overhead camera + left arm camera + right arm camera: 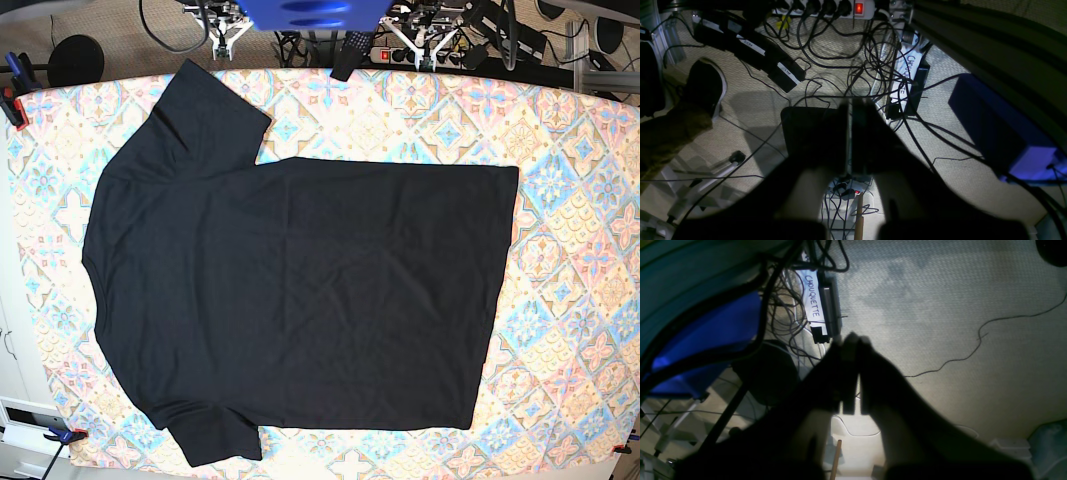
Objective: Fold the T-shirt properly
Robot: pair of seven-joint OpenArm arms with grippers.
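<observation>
Base view: smooth black T-shirt (300, 300)

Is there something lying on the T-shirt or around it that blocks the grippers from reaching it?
Nothing visible does. The T-shirt lies flat and spread on the patterned table with nothing on top. Both wrist views show floor, cables and other things below the left gripper and right gripper.

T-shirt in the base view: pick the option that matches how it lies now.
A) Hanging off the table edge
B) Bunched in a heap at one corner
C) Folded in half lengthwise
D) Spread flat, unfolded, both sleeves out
D: the T-shirt lies spread flat on the patterned table, with one sleeve out at the upper left and the other at the lower left, and no fold made.
</observation>
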